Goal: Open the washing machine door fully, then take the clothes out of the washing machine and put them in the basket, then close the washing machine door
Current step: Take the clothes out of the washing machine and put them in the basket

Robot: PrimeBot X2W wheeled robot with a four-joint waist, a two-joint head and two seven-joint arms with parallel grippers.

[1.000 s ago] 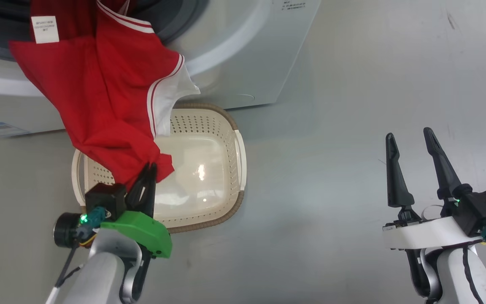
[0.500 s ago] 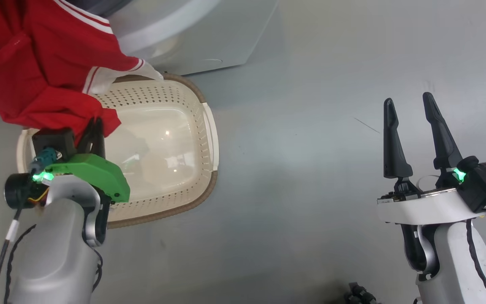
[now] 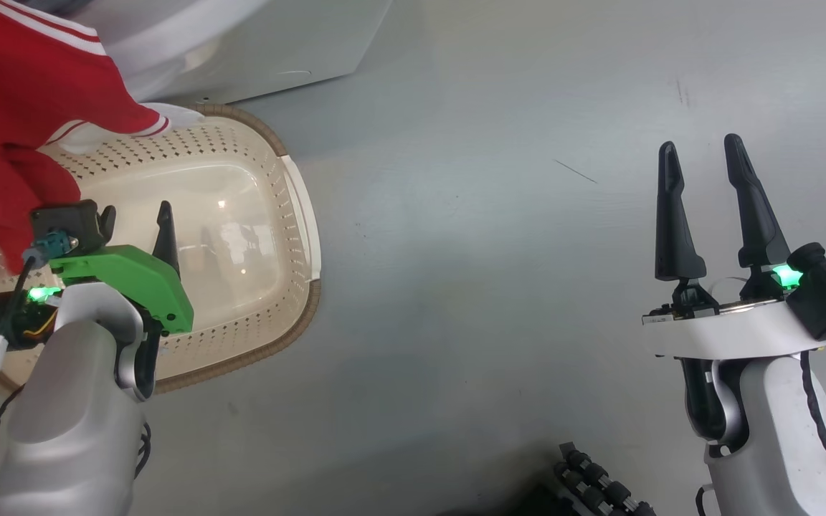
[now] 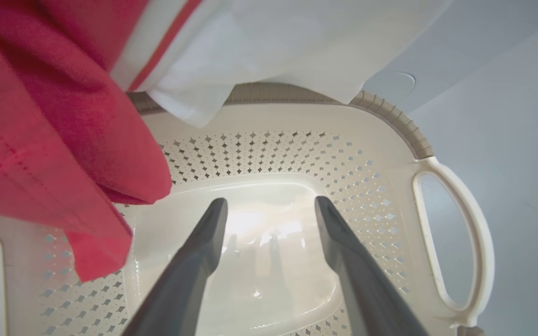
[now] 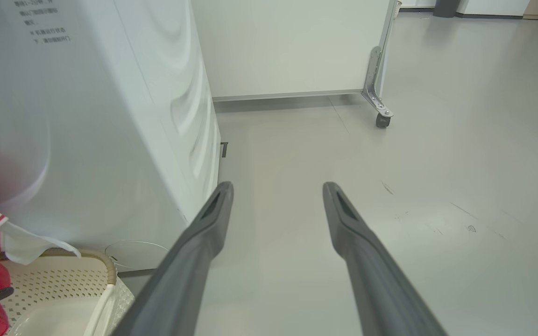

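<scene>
The left claw (image 4: 271, 201) now stands spread and empty over the basket (image 4: 418, 140); a second ago it was pinching a fold of the clothes (image 4: 40, 116). The right claw (image 3: 700, 147) stays spread, holding nothing, well apart above the floor (image 3: 492, 251). The clothes hang just beside the left claw, with a red end dangling into the basket and white trim over its far rim. Behind stands the washer (image 3: 241, 43).

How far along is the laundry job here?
The clothes hang over the basket at its left, tops running out of frame. The left gripper is open above the basket, holding nothing; the right gripper is open, idle. Left: get clothes fully in, close the door.
</scene>
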